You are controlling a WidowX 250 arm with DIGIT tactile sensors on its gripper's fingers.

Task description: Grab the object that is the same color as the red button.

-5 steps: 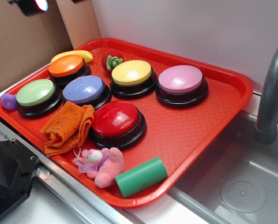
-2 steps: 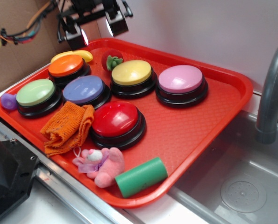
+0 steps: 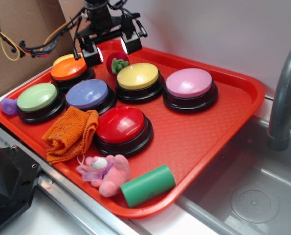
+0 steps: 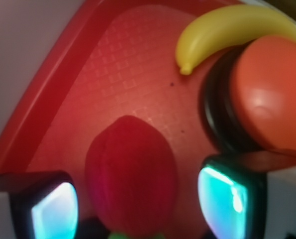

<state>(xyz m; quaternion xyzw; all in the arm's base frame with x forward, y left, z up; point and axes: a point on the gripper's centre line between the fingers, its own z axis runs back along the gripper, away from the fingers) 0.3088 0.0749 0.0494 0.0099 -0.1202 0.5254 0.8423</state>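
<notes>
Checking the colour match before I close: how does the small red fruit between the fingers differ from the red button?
The red fruit is far smaller than the red button. The fruit has a green leafy top; the button is a plain glossy dome on a black round base. The fruit lies at the tray's back between the orange and yellow buttons, flanked by the gripper; the button stands near the front, clear of it. Both are red.

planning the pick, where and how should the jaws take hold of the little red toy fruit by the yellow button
Grip the red toy fruit across its rounded body, below the green leafy top, coming from above. In the wrist view it already lies between the open gripper jaws, with bare tray on one side and the orange button close on the other.
</notes>
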